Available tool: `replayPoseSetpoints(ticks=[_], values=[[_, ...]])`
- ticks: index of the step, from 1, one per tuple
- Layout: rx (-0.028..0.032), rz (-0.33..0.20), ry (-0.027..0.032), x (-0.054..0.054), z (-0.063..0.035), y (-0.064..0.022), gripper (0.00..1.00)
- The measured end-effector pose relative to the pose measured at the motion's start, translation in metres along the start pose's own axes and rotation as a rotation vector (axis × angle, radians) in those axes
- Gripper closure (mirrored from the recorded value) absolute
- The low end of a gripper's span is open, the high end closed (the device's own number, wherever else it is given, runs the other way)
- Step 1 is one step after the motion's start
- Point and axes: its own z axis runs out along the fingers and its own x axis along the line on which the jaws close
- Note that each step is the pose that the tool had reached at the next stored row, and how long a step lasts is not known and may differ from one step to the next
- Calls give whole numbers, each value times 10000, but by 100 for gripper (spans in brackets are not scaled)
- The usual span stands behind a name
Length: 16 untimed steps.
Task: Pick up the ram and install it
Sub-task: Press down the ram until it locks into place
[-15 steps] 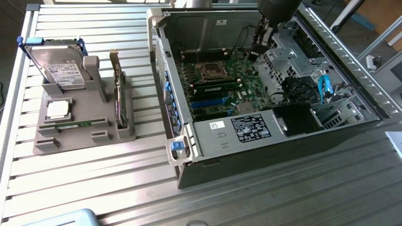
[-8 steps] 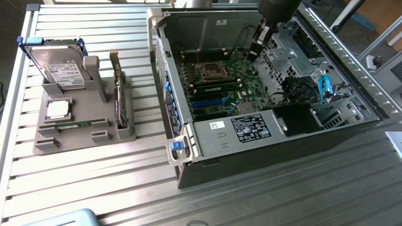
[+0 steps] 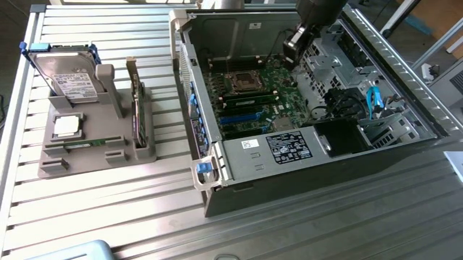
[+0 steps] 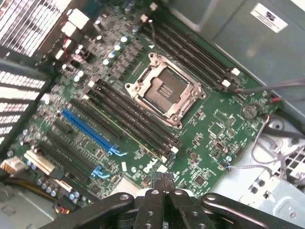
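Note:
A slim green ram stick (image 3: 250, 101) stands on edge in one of the dark memory slots just beside the empty silver processor socket (image 3: 241, 81) on the motherboard. In the wrist view I see the ram's thin top edge (image 4: 124, 129) running along that slot. My gripper (image 3: 293, 50) hangs inside the open computer case, above the motherboard's right side in the exterior view, to the right of the socket. In the wrist view my gripper (image 4: 162, 178) shows its two black fingertips pressed together with nothing between them. It touches nothing.
The open case (image 3: 217, 162) lies on a slatted metal table. At the exterior view's left, a grey holder (image 3: 108, 154) carries a hard drive (image 3: 69, 78), a square silver chip (image 3: 66, 125), an upright expansion card (image 3: 137, 108) and a short green strip (image 3: 79, 143). Blue cables (image 3: 374, 100) sit inside the case.

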Motion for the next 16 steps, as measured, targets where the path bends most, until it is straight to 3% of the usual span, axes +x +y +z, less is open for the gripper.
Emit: replayPoseSetpoints(ticks=[10, 16], values=[[-89, 3246, 28, 0, 1, 0, 89], [-131, 4733, 41, 0, 2, 0, 89]])
